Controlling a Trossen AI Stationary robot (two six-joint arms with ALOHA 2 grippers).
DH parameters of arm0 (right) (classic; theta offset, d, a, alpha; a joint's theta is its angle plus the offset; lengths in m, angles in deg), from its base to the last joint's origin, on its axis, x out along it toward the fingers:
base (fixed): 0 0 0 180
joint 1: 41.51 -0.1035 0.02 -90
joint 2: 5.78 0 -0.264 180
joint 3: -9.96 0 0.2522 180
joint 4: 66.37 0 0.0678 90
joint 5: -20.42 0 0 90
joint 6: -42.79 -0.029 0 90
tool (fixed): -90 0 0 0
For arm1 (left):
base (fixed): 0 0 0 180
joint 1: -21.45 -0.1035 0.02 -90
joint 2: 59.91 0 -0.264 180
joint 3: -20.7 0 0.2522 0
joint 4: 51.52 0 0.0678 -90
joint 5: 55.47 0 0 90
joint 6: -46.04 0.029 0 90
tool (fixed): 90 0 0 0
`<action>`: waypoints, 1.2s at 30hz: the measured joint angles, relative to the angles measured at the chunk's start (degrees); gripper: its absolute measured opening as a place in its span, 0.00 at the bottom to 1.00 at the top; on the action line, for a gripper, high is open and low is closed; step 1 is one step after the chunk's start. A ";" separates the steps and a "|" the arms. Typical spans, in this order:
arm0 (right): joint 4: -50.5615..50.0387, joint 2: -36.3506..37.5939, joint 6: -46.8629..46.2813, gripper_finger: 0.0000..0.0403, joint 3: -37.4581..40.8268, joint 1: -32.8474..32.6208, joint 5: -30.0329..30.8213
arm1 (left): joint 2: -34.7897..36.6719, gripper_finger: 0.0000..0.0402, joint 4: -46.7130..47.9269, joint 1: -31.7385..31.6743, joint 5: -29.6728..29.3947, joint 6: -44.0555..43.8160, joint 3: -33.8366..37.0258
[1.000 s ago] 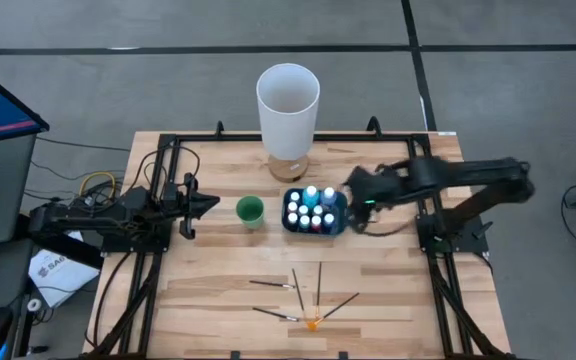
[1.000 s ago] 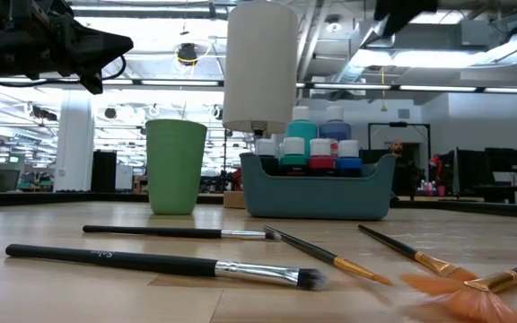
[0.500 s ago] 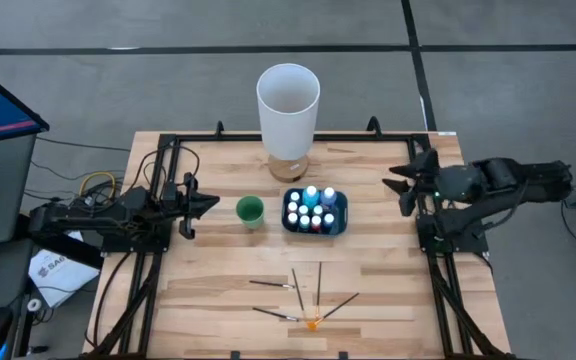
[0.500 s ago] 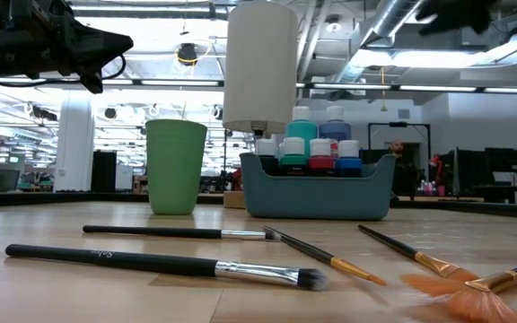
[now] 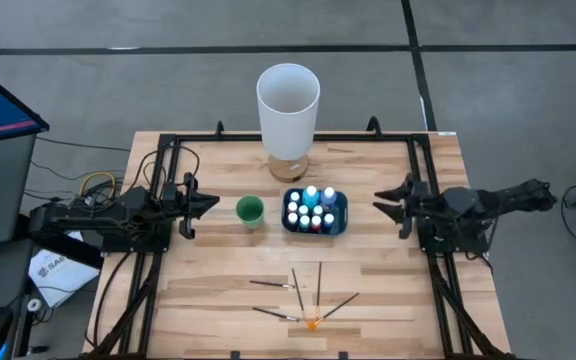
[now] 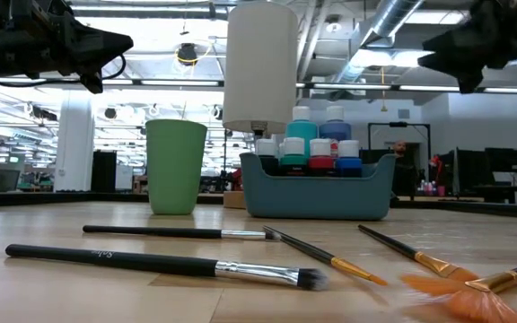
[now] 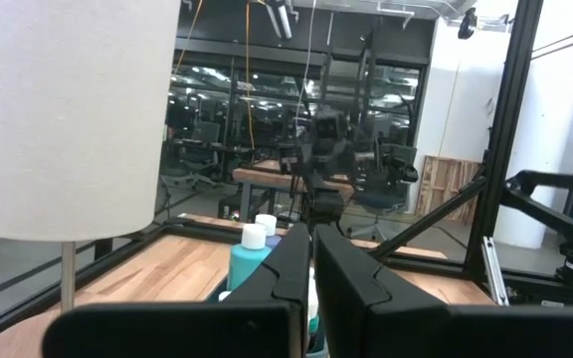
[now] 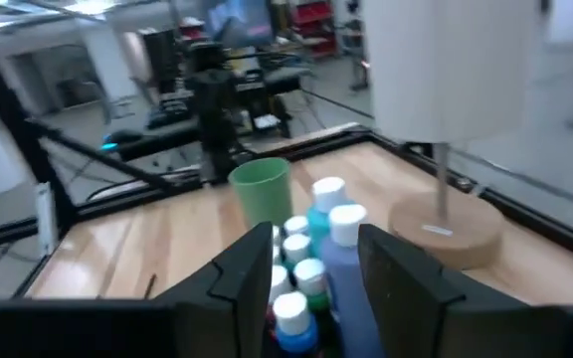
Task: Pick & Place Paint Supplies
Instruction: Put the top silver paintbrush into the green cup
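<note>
Several small paint bottles with pale caps stand upright in a blue-grey bin at mid-table; they also show in the right wrist view. Several thin dark-handled brushes lie flat on the wood near the front edge, among them a fan brush with an orange tip. My right gripper hangs level to the right of the bin, open and holding nothing, pointing at the bottles. My left gripper waits shut at the table's left, left of the green cup.
A tall white cylinder stands on a round wooden base behind the bin. A small green cup stands left of the bin. Black frame rails run along both table sides. Bare wood lies between bin and brushes.
My right gripper has drawn back from above the bin toward the table's right edge and come down, tipping from pointing down to level. The bottles, bin and brushes have stayed where they were.
</note>
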 joint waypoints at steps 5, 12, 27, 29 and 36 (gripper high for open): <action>4.42 5.64 3.20 0.32 5.96 0.02 -3.30 | 0.00 0.02 0.00 0.01 0.02 0.00 0.00; 4.62 12.38 7.48 0.26 10.63 0.07 -8.90 | 0.00 0.02 -0.15 0.02 0.00 0.00 0.00; 9.01 12.50 12.89 0.24 14.74 4.80 -18.30 | 0.00 0.02 -1.15 0.02 0.02 -0.14 0.00; 8.84 12.38 13.03 0.24 14.67 5.99 -20.61 | 0.00 0.02 -1.51 0.04 0.00 -0.15 0.00; 8.84 12.33 12.58 0.24 14.69 9.20 -20.92 | 0.00 0.02 -2.19 0.02 0.02 -0.15 0.00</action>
